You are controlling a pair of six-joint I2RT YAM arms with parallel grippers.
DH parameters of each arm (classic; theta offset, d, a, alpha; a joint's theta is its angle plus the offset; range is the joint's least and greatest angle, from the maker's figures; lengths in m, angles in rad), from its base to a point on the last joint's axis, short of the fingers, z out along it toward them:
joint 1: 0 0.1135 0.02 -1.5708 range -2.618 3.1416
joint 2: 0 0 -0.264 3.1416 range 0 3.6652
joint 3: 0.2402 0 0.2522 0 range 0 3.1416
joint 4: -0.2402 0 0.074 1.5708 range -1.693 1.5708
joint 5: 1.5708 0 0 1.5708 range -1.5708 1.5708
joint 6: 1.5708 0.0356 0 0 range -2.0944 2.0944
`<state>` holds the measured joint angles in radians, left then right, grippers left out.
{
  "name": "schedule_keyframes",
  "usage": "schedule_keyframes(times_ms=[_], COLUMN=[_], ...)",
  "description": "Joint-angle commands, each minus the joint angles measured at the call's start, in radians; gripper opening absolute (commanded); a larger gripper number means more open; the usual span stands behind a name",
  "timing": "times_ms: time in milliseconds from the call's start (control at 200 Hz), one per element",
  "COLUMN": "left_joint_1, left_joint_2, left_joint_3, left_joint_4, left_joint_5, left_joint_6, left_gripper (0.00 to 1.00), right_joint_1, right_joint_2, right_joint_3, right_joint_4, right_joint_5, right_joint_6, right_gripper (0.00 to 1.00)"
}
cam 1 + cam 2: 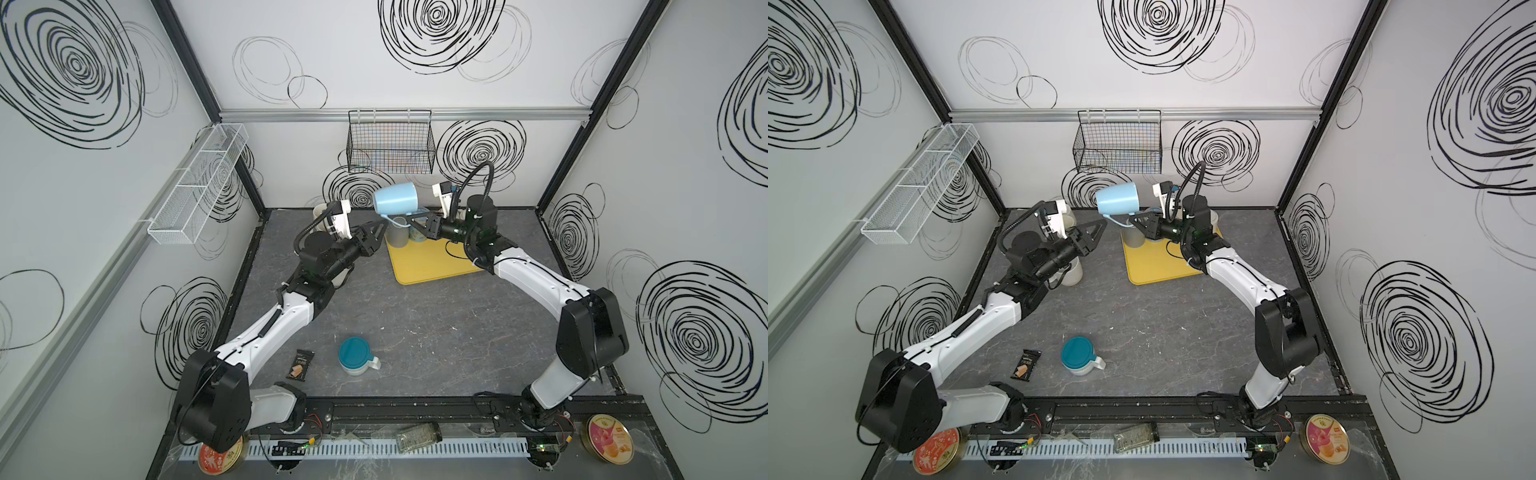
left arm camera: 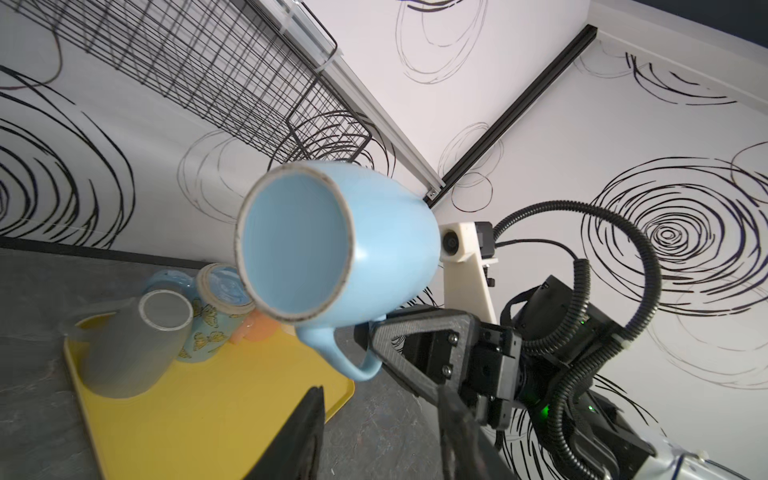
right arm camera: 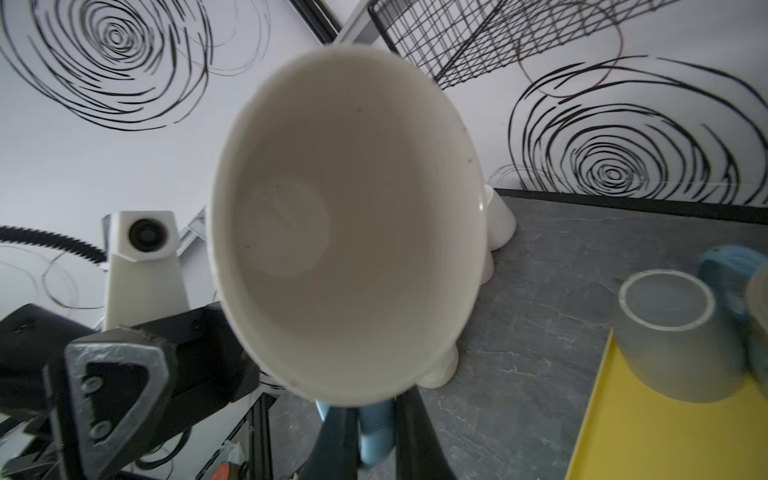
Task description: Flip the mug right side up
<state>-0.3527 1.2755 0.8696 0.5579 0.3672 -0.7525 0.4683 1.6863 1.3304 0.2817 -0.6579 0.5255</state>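
Note:
The light blue mug (image 1: 395, 203) hangs in the air above the back of the table, lying on its side. Its base (image 2: 295, 245) faces my left wrist camera and its cream inside (image 3: 349, 232) faces the right one. My right gripper (image 1: 406, 222) is shut on the mug's handle (image 3: 376, 436), which sits between its fingers under the rim. My left gripper (image 1: 384, 226) is open with nothing between its fingers (image 2: 307, 428), just short of the handle (image 2: 332, 353). Both top views show the mug (image 1: 1118, 199) between the two grippers.
Below the mug a yellow tray (image 1: 436, 266) holds an upside-down grey cup (image 2: 137, 345) and a butterfly glass (image 2: 216, 316). White cups (image 1: 1069, 270) stand by the left arm. A teal-topped white mug (image 1: 355, 356) and a snack packet (image 1: 300, 364) lie near the front. A black wire basket (image 1: 390, 143) hangs behind.

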Motion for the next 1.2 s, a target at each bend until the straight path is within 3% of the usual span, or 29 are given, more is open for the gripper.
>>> schedule_keyframes(times_ms=[0,410,756,1021,1196], left_joint_1=[0.049,0.25,0.376,0.436,0.461], left_joint_2=[-0.055,-0.139,-0.109,-0.078,-0.058], left_joint_3=[-0.031,-0.077,-0.089,-0.067,-0.052], left_joint_4=[-0.071,-0.288,-0.328,-0.37,-0.394], left_joint_5=[0.028,0.063,0.129,0.16,0.173], left_joint_6=[0.057,0.148,0.167,0.2,0.218], left_gripper=[0.48,0.49,0.49,0.49,0.49], right_joint_1=[0.033,0.118,0.164,0.209,0.211], right_joint_2=[0.031,0.303,0.504,0.646,0.769], right_joint_3=[0.116,0.454,0.616,0.744,0.889], right_joint_4=[-0.147,-0.41,-0.388,-0.361,-0.383], right_joint_5=[0.141,0.401,0.471,0.653,0.697], right_joint_6=[-0.209,-0.456,-0.552,-0.687,-0.749], right_gripper=[0.0,0.0,0.0,0.0,0.0])
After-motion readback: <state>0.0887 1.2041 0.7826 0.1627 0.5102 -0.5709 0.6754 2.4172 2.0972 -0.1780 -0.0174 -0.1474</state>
